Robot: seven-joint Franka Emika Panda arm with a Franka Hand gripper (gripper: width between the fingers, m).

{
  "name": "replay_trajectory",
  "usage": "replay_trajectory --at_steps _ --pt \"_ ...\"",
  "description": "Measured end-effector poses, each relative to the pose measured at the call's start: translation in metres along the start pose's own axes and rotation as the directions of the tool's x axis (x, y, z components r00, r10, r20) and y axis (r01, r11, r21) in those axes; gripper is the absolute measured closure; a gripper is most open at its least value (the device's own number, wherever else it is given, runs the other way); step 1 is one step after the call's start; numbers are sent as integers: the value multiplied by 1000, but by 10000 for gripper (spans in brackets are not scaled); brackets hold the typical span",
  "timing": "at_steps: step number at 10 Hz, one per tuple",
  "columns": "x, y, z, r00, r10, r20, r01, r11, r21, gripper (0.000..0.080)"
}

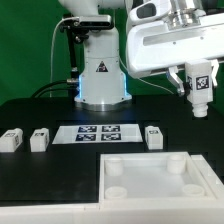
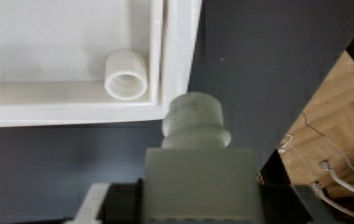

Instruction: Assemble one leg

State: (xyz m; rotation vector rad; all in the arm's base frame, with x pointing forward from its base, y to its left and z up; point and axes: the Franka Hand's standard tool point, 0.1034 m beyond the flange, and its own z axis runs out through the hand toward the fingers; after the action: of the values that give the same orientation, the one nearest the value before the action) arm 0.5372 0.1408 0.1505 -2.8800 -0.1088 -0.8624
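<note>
My gripper [image 1: 200,98] is shut on a leg [image 1: 201,85], a small white block with a black-and-white tag, held high above the table at the exterior view's right. In the wrist view the leg [image 2: 199,150] sits between my dark fingers [image 2: 124,200], its rounded threaded end pointing at the edge of the large white square panel [image 2: 85,105]. The panel [image 1: 150,178] lies at the front of the table, with round corner sockets [image 2: 129,75] showing. The leg's tip hangs just outside the panel's rim, near a corner socket.
Three more legs lie on the black table: two at the exterior view's left [image 1: 11,140] [image 1: 39,139] and one right of the marker board [image 1: 154,136]. The marker board [image 1: 98,132] lies in the middle. The arm's white base [image 1: 103,75] stands behind it.
</note>
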Motion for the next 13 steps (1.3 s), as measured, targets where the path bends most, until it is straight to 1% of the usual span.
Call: replay_trajectory --at_steps 1,2,3,4,5,6,12,13 --pt "-22 -4 25 998 -53 14 53 999 0 506" --pt "-23 1 45 993 -93 73 93 996 -4 506" --pt "2 9 53 992 -117 52 118 993 -10 506" --pt "16 15 63 988 -148 36 149 989 -14 506" --pt "14 22 67 988 -152 30 153 988 -21 506" --pt "12 22 67 988 -151 35 151 988 -21 506" --pt "12 22 67 988 -151 36 151 988 -21 506" --pt "13 25 68 987 -158 35 158 987 -23 506"
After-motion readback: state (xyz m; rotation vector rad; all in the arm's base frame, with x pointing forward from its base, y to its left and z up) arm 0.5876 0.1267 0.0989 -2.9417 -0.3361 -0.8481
